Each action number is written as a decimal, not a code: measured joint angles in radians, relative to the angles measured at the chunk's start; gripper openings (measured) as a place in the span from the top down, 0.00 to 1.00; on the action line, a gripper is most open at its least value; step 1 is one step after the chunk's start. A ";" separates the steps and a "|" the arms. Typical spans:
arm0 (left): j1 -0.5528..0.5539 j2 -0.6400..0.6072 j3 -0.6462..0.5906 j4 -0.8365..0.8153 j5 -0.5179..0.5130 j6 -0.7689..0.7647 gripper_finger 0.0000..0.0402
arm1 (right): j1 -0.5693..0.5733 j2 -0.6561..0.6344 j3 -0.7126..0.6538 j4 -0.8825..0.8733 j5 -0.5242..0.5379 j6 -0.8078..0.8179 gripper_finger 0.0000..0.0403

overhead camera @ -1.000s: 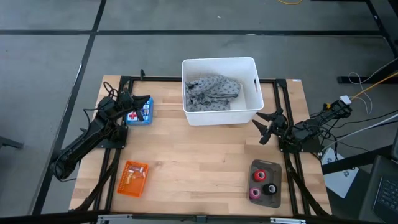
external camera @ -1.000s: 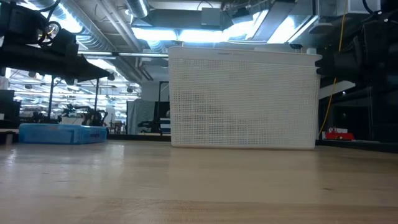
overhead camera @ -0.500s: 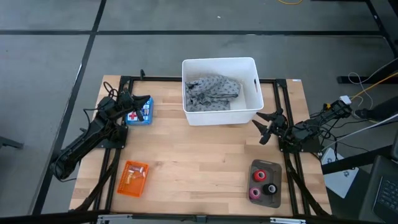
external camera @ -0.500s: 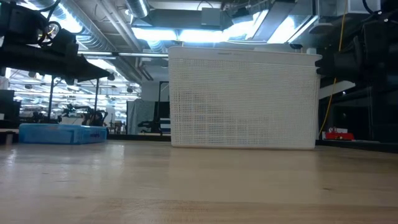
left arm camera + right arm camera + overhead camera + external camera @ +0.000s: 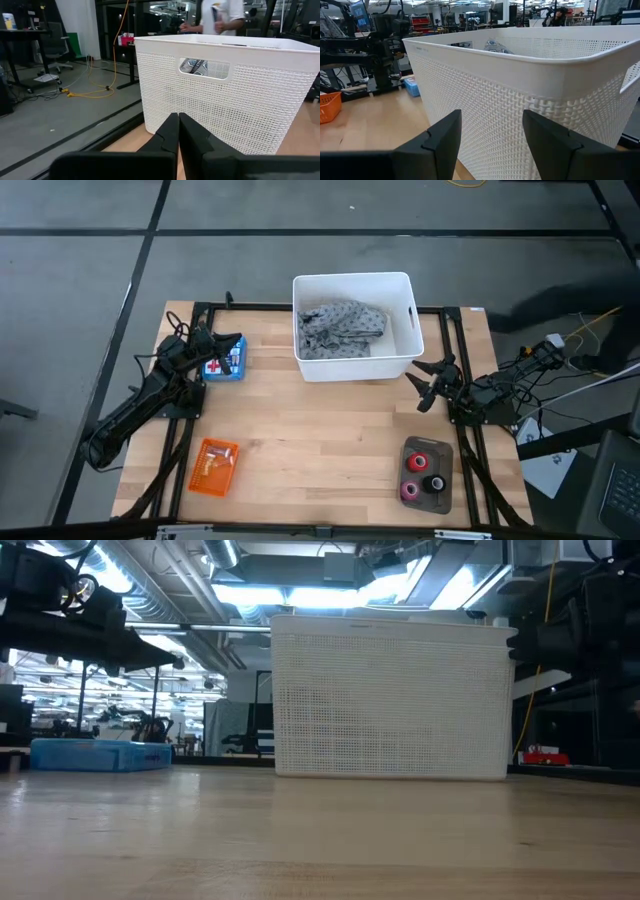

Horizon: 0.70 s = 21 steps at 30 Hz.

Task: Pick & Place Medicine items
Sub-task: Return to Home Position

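Blue box (image 5: 226, 368) lies flat (marked face upward).

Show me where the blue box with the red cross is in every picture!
High view: the blue box lies on the left part of the table, left of the white basket.
Low view: the box sits at far left, left of the basket.
Left wrist view: not in it; the basket shows.
Right wrist view: the box shows small, past the basket.
Shared landmark: the white basket.
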 joint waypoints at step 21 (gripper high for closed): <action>0.000 0.000 0.000 0.000 0.000 0.000 0.99 | 0.000 0.000 0.000 0.000 0.000 0.000 0.47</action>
